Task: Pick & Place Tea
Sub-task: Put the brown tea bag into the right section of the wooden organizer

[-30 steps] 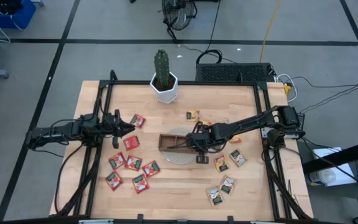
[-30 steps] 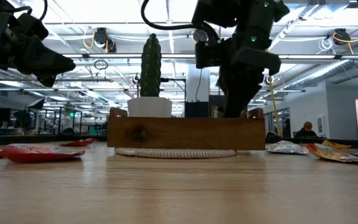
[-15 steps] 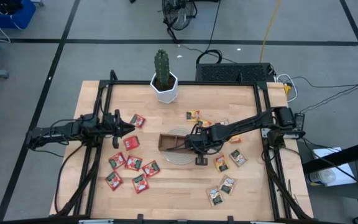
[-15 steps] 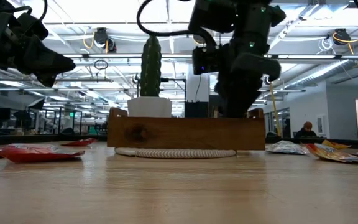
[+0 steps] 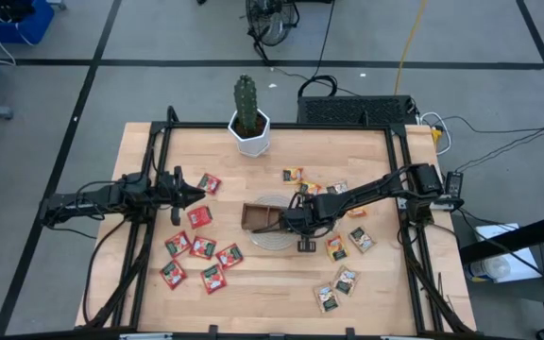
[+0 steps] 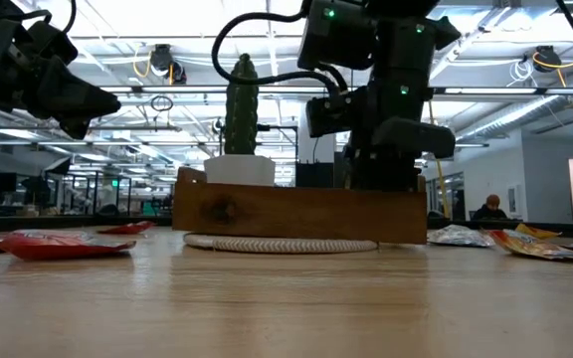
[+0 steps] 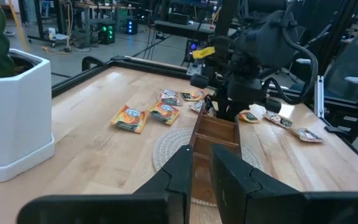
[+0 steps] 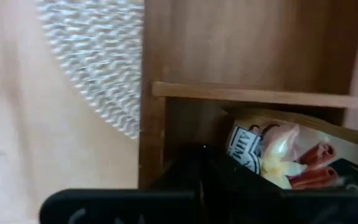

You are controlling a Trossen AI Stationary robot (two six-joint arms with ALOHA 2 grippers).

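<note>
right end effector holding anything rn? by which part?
Right end effector is down in the tray with a sachet at its fingers, seemingly held by one edge; the hold itself is hidden. Left end effector holds nothing.

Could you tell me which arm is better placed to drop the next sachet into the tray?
The right. Its gripper is lowered into the tray with a sachet at its fingers, while the left gripper hovers over the red sachets, away from the tray.

Seven red sachets (image 5: 199, 216) lie on the table (image 5: 272, 293) by the left arm; about eight orange-yellow and grey-white sachets (image 5: 336, 248) are scattered on the other side. One wooden tray (image 5: 258, 216), one round woven mat (image 5: 270, 240), one potted cactus (image 5: 247, 115). Two arms.
</note>
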